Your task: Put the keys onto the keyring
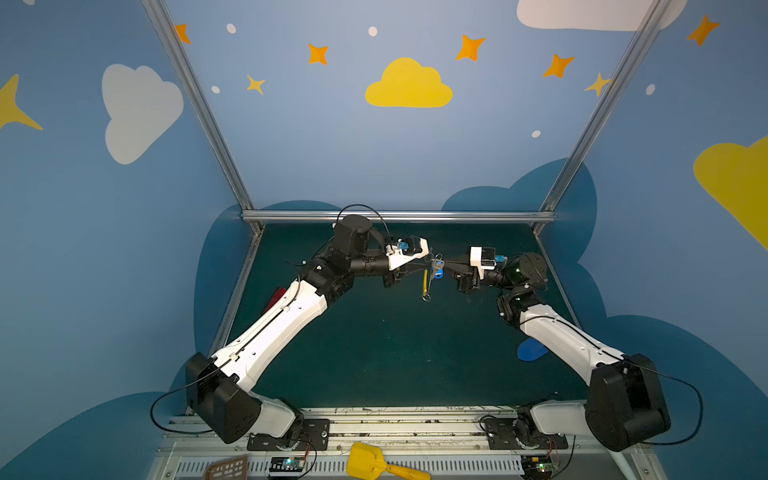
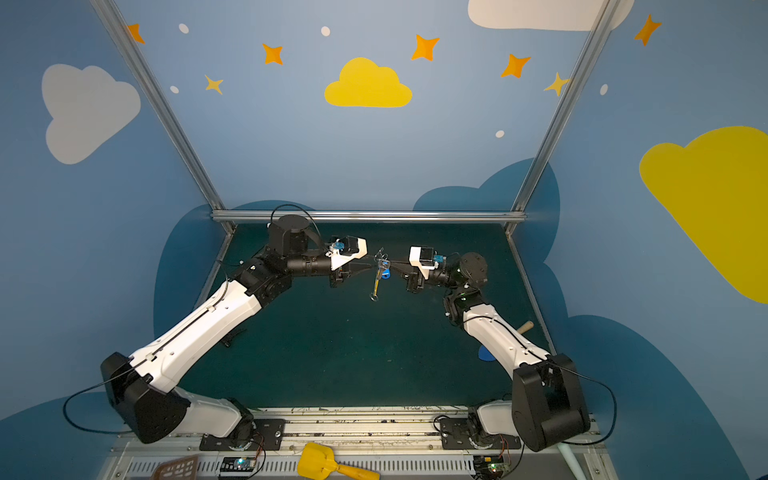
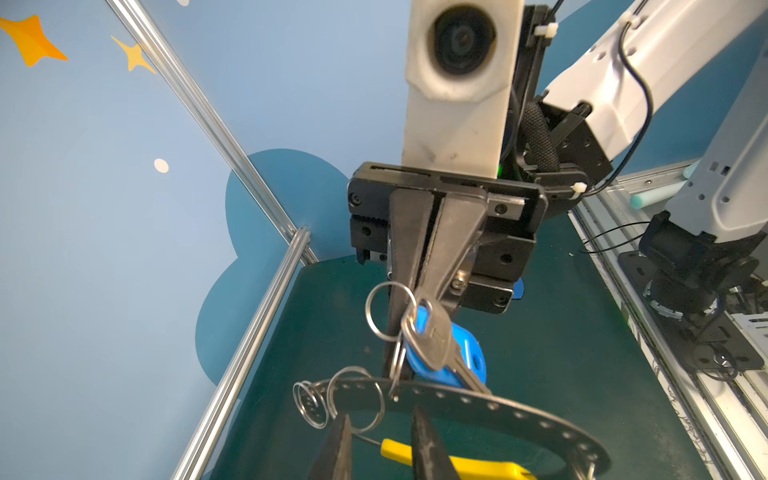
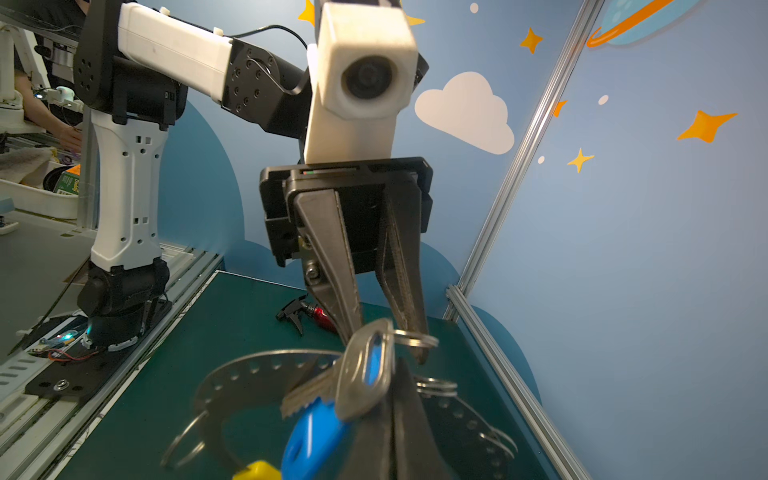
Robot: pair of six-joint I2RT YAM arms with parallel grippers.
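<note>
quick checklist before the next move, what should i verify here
1. right gripper shut on the rim of the keyring: ok
2. left gripper open, fingertips just short of that rim: ok
3. the keys hanging beside the right gripper, off the table: ok
4. the keys' small ring threaded onto the keyring: cannot tell
5. keyring hanging clear of the table: ok

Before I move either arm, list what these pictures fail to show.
- What the right gripper pinches: the keys cover its tip in both wrist views.
- The rest of the keyring: cut off by the left wrist view's edge.
- Whether the keys are threaded on: too small in both top views.
- The blue object: mostly under the right arm in both top views.
</note>
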